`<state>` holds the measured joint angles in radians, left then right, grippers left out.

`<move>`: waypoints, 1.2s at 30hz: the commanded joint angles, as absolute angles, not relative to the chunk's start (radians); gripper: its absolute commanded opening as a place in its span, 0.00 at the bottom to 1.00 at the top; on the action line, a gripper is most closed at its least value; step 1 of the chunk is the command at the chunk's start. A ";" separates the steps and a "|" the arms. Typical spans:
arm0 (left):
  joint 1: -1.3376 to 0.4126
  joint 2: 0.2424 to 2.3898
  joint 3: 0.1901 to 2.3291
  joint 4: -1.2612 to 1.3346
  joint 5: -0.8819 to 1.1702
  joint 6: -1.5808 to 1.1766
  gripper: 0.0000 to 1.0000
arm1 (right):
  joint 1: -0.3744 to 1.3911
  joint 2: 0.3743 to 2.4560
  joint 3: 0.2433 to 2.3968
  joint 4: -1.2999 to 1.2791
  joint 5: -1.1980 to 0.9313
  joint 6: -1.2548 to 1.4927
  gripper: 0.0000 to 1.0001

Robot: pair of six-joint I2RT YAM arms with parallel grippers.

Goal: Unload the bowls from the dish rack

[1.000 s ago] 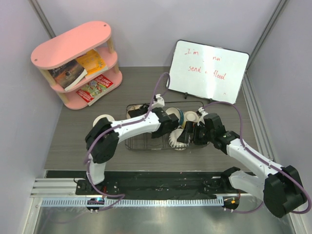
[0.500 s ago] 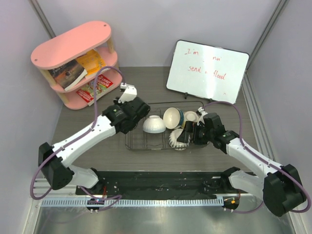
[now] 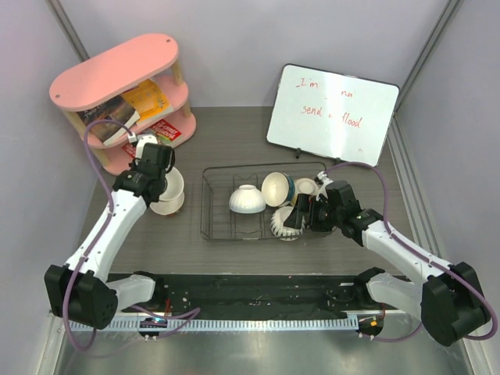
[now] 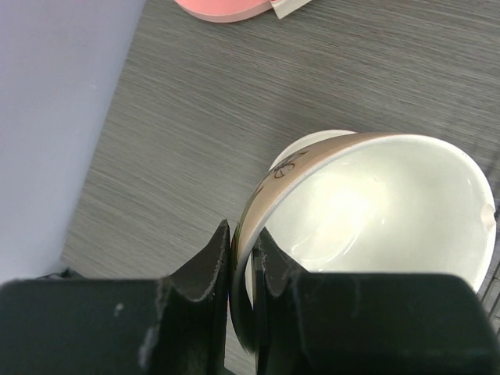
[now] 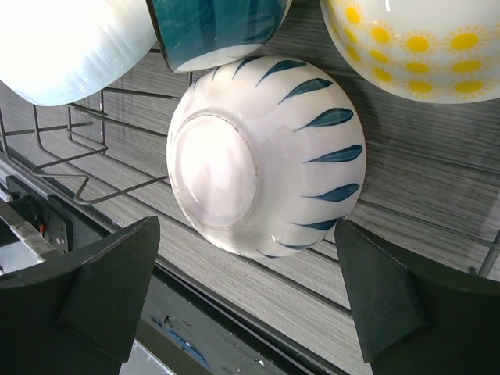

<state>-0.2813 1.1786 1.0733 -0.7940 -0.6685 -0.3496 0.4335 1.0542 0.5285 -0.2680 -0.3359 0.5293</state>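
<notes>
Top external view shows the dish rack (image 3: 205,205) holding several bowls (image 3: 246,200), my left hand (image 4: 242,244) pinching a cream bowl's (image 4: 367,211) rim left of it, my right hand (image 5: 246,262) spread wide around a blue-streaked bowl (image 5: 266,156) inside.

**Top external.** Fixed high behind both arm bases, facing forward and down. Distant, with the whole table (image 3: 234,125) in frame.

**Left wrist.** Sits behind the left gripper (image 4: 241,242) and looks along its fingers. Very near the cream bowl (image 4: 367,211) at their tips, with the foot of the pink shelf (image 4: 226,8) beyond.

**Right wrist.** Sits behind the right gripper (image 5: 250,273) and looks down between its fingers. Near the blue-stroked bowl (image 5: 266,156) in the dish rack (image 5: 78,187) below.

**Overlap.** The top view shares the cream bowl and shelf with the left wrist view, and the blue-stroked bowl and rack with the right.
</notes>
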 commanded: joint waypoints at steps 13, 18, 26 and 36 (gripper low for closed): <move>-0.130 1.256 0.922 -0.584 -0.431 -0.390 0.00 | 0.430 1.043 0.494 -0.282 -0.333 0.528 1.00; -0.098 1.295 0.953 -0.583 -0.405 -0.396 0.00 | 0.430 1.052 0.500 -0.281 -0.337 0.526 1.00; -0.071 1.347 0.956 -0.561 -0.367 -0.394 0.00 | 0.430 1.042 0.494 -0.282 -0.336 0.528 1.00; -0.063 1.362 0.986 -0.621 -0.414 -0.410 0.32 | 0.430 1.060 0.520 -0.281 -0.341 0.525 1.00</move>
